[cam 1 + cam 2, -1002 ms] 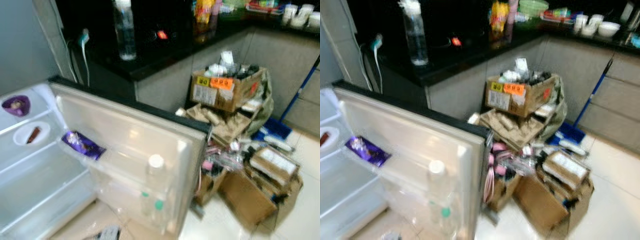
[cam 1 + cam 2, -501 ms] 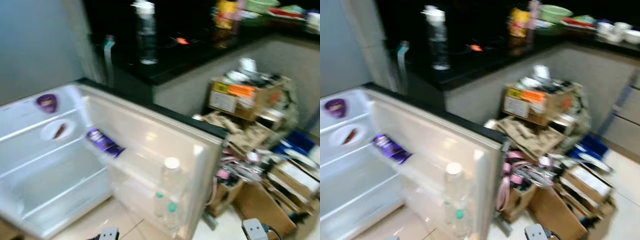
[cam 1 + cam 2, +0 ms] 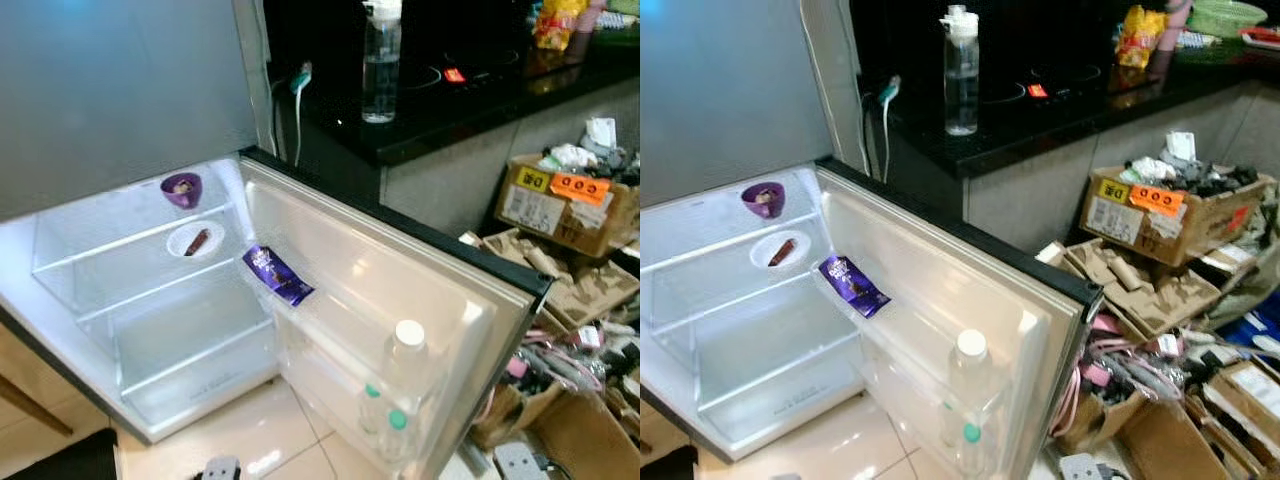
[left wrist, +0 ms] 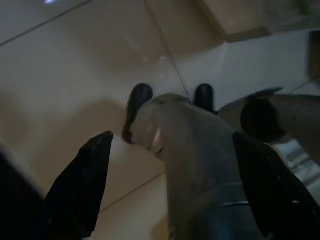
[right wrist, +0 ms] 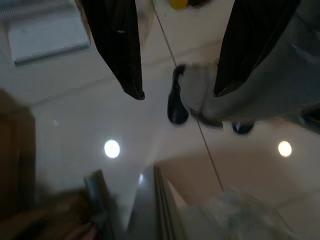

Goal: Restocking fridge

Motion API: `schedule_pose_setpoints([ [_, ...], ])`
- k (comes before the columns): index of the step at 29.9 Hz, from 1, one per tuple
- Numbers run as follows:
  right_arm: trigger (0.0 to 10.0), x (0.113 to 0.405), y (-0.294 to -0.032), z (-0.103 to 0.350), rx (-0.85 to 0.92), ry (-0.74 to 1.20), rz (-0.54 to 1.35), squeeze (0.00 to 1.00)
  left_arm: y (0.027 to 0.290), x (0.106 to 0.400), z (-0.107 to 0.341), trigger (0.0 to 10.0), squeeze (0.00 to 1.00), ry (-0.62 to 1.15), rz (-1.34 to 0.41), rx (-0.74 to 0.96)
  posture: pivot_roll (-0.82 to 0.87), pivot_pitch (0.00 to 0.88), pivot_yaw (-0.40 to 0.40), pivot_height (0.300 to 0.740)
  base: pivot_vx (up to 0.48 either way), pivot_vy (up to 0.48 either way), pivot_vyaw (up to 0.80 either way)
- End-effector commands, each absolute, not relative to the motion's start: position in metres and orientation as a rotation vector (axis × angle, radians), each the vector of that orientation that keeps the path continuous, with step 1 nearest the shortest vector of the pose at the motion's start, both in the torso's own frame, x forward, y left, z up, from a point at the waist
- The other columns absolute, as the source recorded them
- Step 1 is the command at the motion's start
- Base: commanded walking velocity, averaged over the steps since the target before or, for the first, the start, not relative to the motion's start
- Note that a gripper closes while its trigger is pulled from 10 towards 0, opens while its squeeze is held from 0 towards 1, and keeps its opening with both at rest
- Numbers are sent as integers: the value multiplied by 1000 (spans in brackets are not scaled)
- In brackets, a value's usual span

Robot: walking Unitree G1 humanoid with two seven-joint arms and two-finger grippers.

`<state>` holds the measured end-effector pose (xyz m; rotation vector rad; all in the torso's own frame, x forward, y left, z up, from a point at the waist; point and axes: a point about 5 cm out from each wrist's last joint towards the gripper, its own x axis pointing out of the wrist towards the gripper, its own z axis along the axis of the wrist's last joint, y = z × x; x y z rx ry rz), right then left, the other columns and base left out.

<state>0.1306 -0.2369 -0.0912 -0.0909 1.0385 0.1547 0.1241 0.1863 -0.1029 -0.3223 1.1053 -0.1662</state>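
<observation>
A small fridge (image 3: 185, 345) stands open on the floor, its door (image 3: 400, 285) swung out toward the right. A purple bowl (image 3: 181, 189) sits on the top shelf, and a white plate (image 3: 195, 240) with a brown bar sits on the shelf below. The door's upper rack holds a purple chocolate packet (image 3: 277, 276). A white-capped bottle (image 3: 405, 352) and two green-capped bottles (image 3: 385, 425) stand in its lower rack. My left gripper (image 4: 172, 137) hangs open over the floor beside my leg. Open too, my right gripper (image 5: 177, 94) points down at the tiles.
A black counter (image 3: 470, 95) behind the fridge carries a clear water bottle (image 3: 381, 62) and a yellow snack bag (image 3: 1140, 30). Cardboard boxes (image 3: 565, 195) and loose clutter are heaped on the floor to the right of the door. Pale tiles (image 3: 230, 430) lie before the fridge.
The camera has swung left and steadied, so the fridge interior now shows more fully in the left part of the picture. Nothing in the fridge or on the counter has moved.
</observation>
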Motion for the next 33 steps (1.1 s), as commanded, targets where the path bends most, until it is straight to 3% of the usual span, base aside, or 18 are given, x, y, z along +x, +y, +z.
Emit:
schedule_pose_setpoints([
  [1,10000,128,-235,-93,-91,1058,157,0,187,122,-103,10000,0,1113,-169,-312,-72,0,-7,740,0,0,0],
  [5,10000,126,-236,-94,-90,1068,153,0,185,122,-103,10000,0,1114,-197,-308,-73,0,-7,740,0,0,0],
  [14,10000,124,-235,-95,-91,1074,150,0,184,119,-105,10000,0,1136,-208,-290,-73,0,-6,740,0,-470,0],
  [28,10000,122,-236,-95,-115,1088,164,0,186,119,-104,10000,0,1139,-210,-273,-71,0,-5,740,0,0,0],
  [33,10000,122,-236,-95,-121,1090,170,0,183,119,-104,10000,0,1141,-258,-274,-71,0,-7,740,0,-469,0],
])
